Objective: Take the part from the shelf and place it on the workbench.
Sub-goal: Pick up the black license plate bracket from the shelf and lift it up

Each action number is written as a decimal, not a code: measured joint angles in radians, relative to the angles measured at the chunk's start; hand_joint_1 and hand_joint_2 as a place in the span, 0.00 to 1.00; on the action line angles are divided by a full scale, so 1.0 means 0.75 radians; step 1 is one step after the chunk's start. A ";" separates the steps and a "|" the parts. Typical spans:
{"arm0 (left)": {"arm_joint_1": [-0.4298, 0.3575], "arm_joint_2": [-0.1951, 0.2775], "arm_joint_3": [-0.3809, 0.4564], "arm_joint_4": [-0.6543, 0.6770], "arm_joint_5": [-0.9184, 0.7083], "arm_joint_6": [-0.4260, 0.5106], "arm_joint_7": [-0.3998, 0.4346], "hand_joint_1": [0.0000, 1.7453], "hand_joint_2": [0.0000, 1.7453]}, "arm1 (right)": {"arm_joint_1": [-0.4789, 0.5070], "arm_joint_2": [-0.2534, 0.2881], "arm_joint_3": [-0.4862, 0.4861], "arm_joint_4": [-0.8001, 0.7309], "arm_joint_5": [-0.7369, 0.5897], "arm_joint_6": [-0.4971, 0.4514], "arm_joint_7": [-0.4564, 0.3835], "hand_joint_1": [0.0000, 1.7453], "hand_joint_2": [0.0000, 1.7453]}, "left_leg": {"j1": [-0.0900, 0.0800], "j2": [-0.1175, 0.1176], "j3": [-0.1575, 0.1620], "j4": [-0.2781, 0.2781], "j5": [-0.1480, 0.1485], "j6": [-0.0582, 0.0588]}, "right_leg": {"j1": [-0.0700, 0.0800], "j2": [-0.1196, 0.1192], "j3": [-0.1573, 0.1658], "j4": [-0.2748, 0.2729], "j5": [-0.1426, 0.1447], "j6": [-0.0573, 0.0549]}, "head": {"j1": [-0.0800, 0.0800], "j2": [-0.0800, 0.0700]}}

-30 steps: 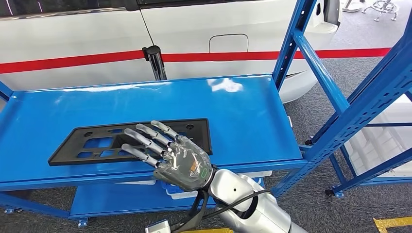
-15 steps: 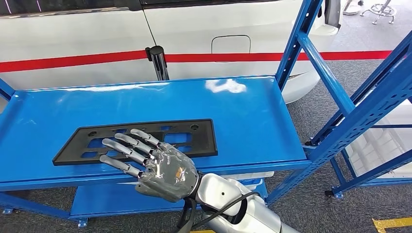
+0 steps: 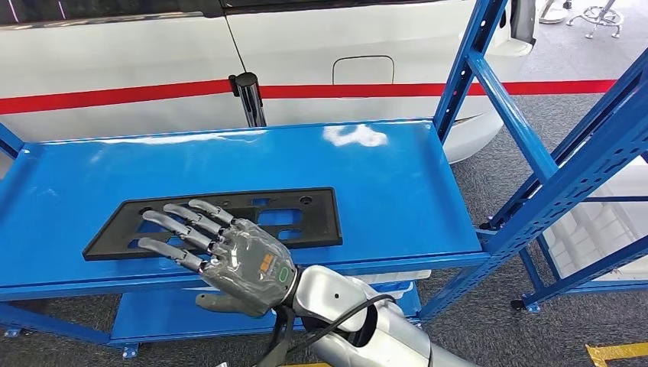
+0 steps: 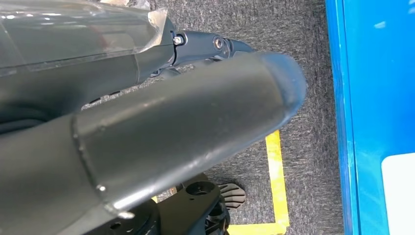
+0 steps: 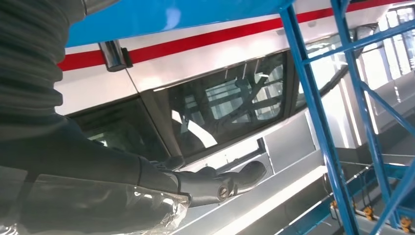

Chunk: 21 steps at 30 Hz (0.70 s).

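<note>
While the robot looks down from its head view, the right hand (image 3: 241, 264) hangs over the near edge of the blue shelf (image 3: 382, 183), palm down, with its fingers (image 3: 172, 222) spread apart and holding nothing. Those fingers reach across the left half of the black part (image 3: 306, 218), a flat rectangular plate with cut-outs that lies toward the near side of the shelf; whether they actually touch it I cannot tell. A silver forearm (image 3: 359, 325) comes in from the near edge. Beyond the shelf stands a white vehicle (image 3: 115, 61) behind a red barrier belt, and grey carpet (image 3: 497, 176) lies to the right.

At the left wrist, the left hand (image 4: 147, 132) is seen very close, its thick grey thumb across the frame; how its fingers lie I cannot tell. Carpet and yellow floor tape (image 4: 276, 186) lie behind it.

At the right wrist, dark fingertips (image 5: 230, 183) stretch out before the vehicle's window (image 5: 215, 107) and blue shelf posts (image 5: 313, 107).
</note>
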 joint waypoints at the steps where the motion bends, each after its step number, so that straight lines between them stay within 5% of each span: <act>1: -0.001 0.000 -0.002 0.000 0.001 0.003 0.001 0.00 0.00 | -0.009 0.011 0.004 0.026 0.014 -0.010 0.010 0.00 1.00 | 0.000 0.000 0.000 0.000 0.000 0.000 | 0.000 0.000 0.000 0.000 0.000 0.000 | 0.000 0.000; 14: -0.006 -0.001 -0.006 0.000 0.012 0.008 0.002 0.00 0.00 | -0.037 0.069 0.030 0.164 0.019 -0.043 0.031 0.00 1.00 | -0.001 0.000 0.001 0.000 0.000 0.000 | 0.000 0.000 0.001 0.000 0.000 0.000 | 0.000 0.000; 21: -0.005 -0.001 -0.024 0.000 0.034 0.008 -0.001 0.00 0.00 | -0.064 0.095 -0.019 0.266 -0.289 0.039 -0.024 0.00 1.00 | 0.000 0.000 0.001 0.000 0.000 0.000 | 0.000 0.000 0.002 0.000 0.000 0.000 | 0.000 0.000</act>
